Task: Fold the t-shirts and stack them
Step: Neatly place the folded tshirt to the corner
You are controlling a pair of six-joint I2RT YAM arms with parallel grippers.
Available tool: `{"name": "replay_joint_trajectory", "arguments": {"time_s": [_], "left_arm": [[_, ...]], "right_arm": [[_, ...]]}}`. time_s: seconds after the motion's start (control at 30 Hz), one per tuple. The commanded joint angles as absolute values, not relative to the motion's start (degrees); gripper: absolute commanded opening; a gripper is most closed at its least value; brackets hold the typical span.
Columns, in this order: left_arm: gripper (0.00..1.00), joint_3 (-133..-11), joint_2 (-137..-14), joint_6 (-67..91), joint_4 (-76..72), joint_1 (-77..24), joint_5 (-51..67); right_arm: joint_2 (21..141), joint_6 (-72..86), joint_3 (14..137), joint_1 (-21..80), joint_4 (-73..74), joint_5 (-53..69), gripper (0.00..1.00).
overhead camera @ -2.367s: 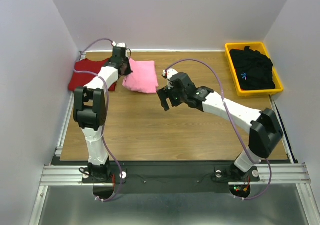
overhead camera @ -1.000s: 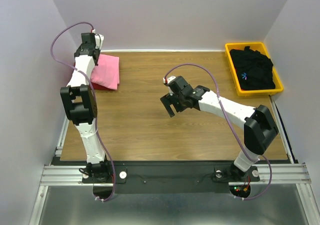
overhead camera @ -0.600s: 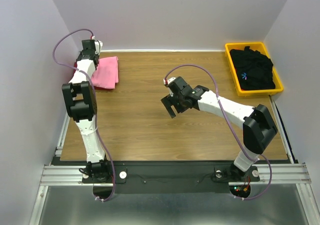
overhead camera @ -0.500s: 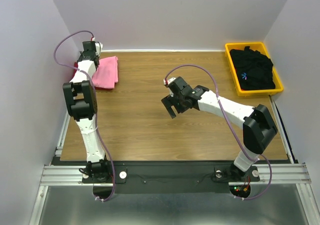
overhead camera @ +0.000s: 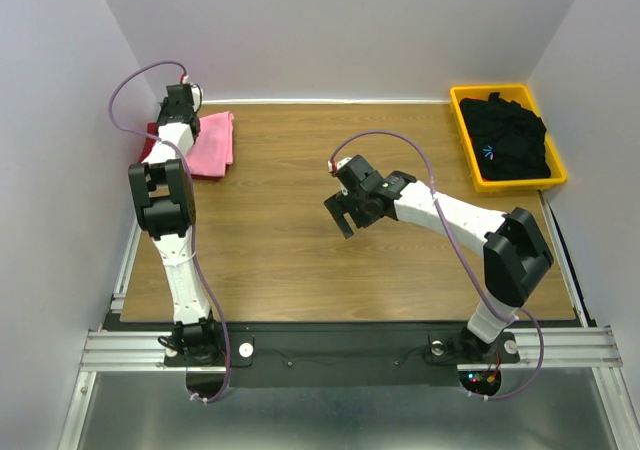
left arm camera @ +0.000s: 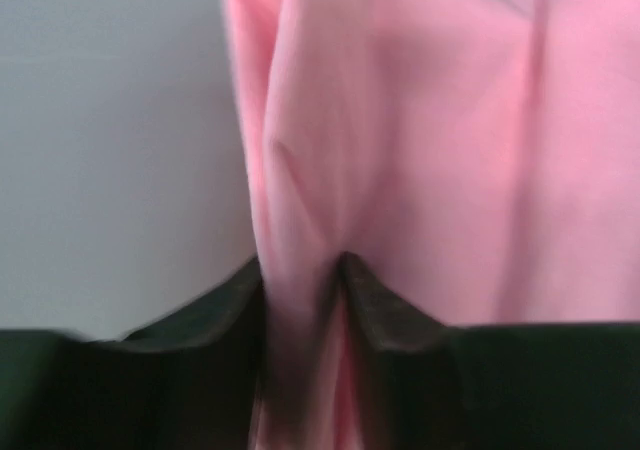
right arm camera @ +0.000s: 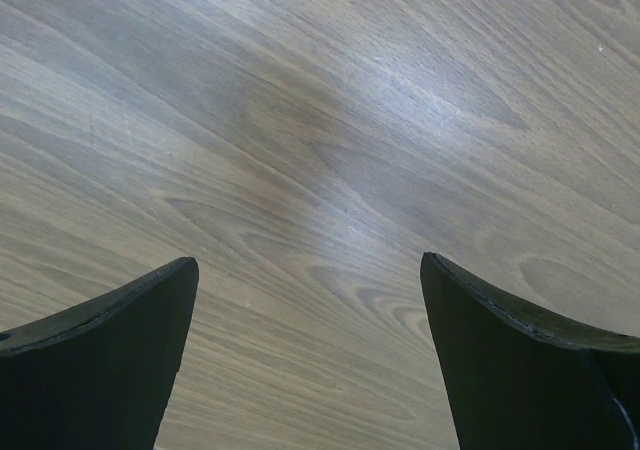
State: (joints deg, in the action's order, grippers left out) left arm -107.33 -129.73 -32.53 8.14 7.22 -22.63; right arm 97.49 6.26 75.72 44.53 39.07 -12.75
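Pink t-shirt [left arm camera: 430, 150] being released by left end effector [left arm camera: 300, 267]; right end effector [right arm camera: 308, 263] wide, empty.

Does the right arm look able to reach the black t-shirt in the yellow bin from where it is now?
Probably yes. The right fingers stand open and empty above the bare table, nothing lies between them and the yellow bin, and the black t-shirt sits uncovered in it. Whether the arm stretches that far is a guess.

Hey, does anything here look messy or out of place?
Only the black shirt stands out: it's bunched up unfolded in the yellow bin, far right. The pink shirt lies folded on the red shirt, far left.
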Motion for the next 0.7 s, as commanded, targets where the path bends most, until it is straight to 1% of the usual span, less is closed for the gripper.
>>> {"name": "replay_joint_trajectory", "arguments": {"time_s": [0.0,0.07,0.1,0.3,0.4,0.5,0.53,0.6,0.63,0.67], "left_arm": [[0.66,-108.3,-127.4,-32.7,1.8,7.9,-29.0],[0.7,-108.3,-126.1,-31.6,0.9,7.8,-30.8],[0.76,-108.5,-125.3,-31.0,0.5,7.9,-32.2],[0.78,-108.0,-119.9,-24.4,1.8,7.1,-32.7],[0.79,-103.9,-114.3,-16.8,2.5,5.5,-30.9],[0.78,-100.0,-106.6,-7.4,3.2,3.9,-25.9],[0.78,-96.5,-102.2,-2.5,3.4,3.6,-21.3],[0.79,-92.4,-97.2,2.4,3.5,3.3,-16.9],[0.79,-87.8,-92.0,5.8,3.3,3.3,-12.2],[0.79,-85.5,-89.4,7.0,3.3,2.9,-11.0]], "right_arm": [[96.7,7.9,79.0,44.4,39.6,-14.2,0.98],[96.1,8.8,78.8,44.4,39.7,-14.9,0.98],[95.3,9.2,78.8,44.4,39.8,-15.7,0.98],[91.8,13.7,77.7,44.4,40.3,-20.1,0.98],[88.3,17.7,76.3,44.0,41.2,-26.5,1.0],[83.2,23.1,74.6,42.8,42.7,-30.4,1.0],[81.9,24.5,74.0,41.6,43.7,-32.8,1.0],[77.4,27.7,72.9,39.9,44.6,-34.5,1.0],[76.0,28.6,71.6,37.7,45.7,-35.7,1.0],[74.2,29.4,71.3,36.7,46.3,-36.2,1.0]]}}
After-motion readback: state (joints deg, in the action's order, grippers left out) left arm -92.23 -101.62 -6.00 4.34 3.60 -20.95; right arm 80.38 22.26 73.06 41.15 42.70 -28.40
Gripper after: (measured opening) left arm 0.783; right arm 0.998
